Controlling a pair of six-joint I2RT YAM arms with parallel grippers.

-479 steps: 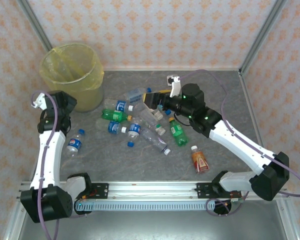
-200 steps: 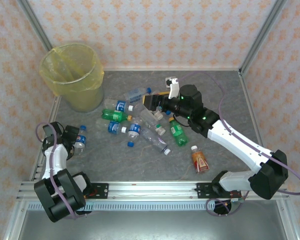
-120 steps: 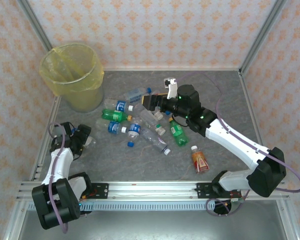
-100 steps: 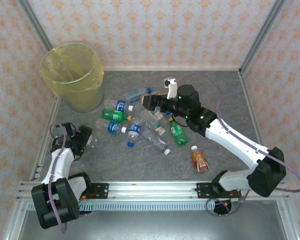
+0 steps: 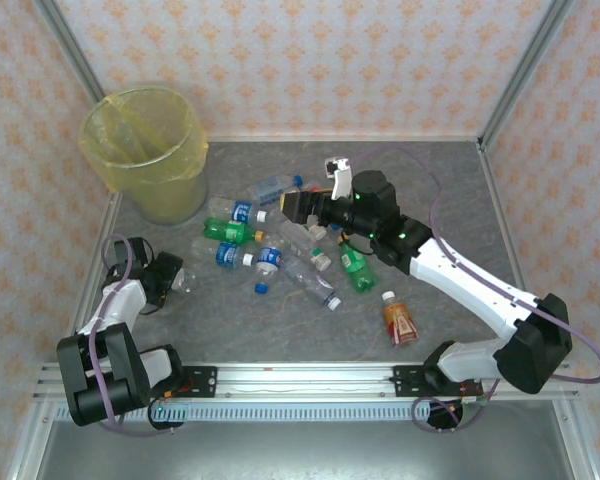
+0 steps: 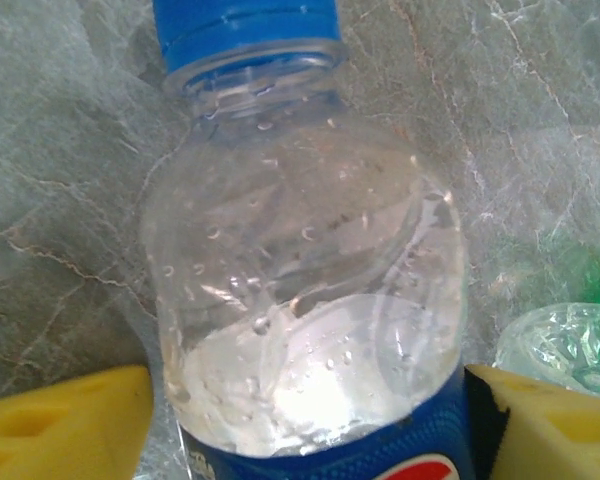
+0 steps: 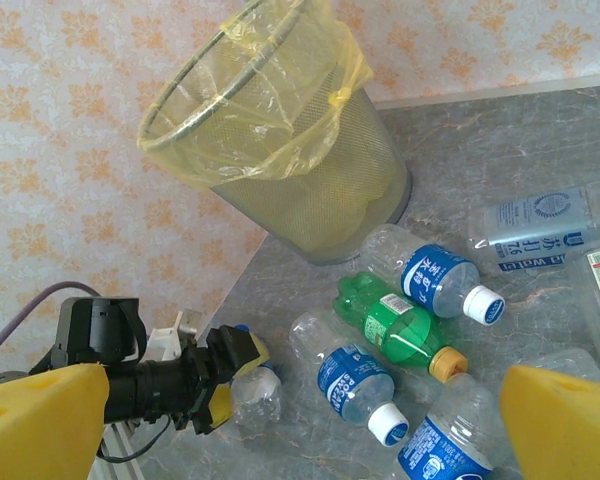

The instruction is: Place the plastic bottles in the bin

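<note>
A clear plastic bottle with a blue cap and blue label lies on the grey table at the front left. My left gripper straddles its labelled body. The right yellow pad is against the label and a thin gap shows at the left pad. The other plastic bottles lie in a loose pile mid-table: clear blue-labelled ones, green ones, and an orange-red one apart at the right. My right gripper hovers open over the pile's far side. The yellow-lined bin stands at the back left.
Wallpapered walls and metal frame posts close the table on three sides. The left wall runs close to my left gripper. A metal rail runs along the near edge. Bare table lies between the pile and that rail.
My left arm came down from beside the bin to the lone bottle at the front left, and its jaws have narrowed round it. The right gripper drifted slightly left, still open.
</note>
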